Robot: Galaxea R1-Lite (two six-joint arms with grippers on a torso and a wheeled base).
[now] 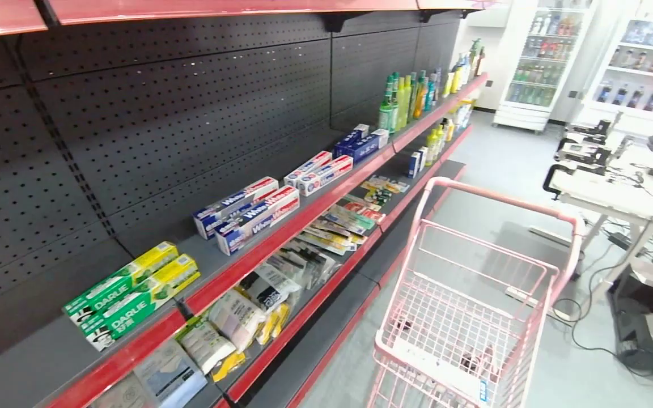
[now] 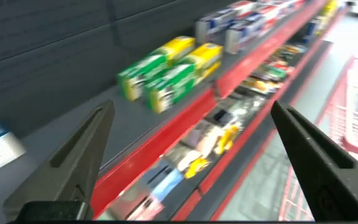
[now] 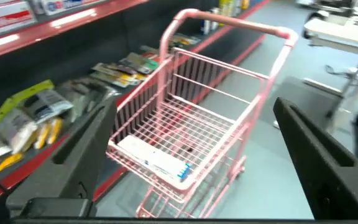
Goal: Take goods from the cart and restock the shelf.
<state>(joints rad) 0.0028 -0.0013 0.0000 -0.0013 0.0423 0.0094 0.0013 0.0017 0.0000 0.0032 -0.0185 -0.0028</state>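
The pink cart (image 1: 476, 283) stands in the aisle to the right of the shelf (image 1: 281, 232). A flat white sign plate with a blue corner is fixed at the near end of its wire basket. My right gripper (image 3: 197, 155) is held open and level, pointing toward the cart (image 3: 197, 118), nothing between its dark fingers (image 3: 82, 158). My left gripper (image 2: 191, 162) is open and empty, held out over the shelf's red front edge (image 2: 166, 140), short of the green-and-yellow toothpaste boxes (image 2: 169, 68).
The middle shelf carries green-and-yellow boxes (image 1: 131, 292), then blue-red-white toothpaste boxes (image 1: 247, 212), with bottles (image 1: 406, 99) farther along. Bagged goods (image 1: 236, 317) lie on the shelf below. Bare shelf board lies left of the green boxes. A white table (image 1: 610, 195) and cables stand right of the cart.
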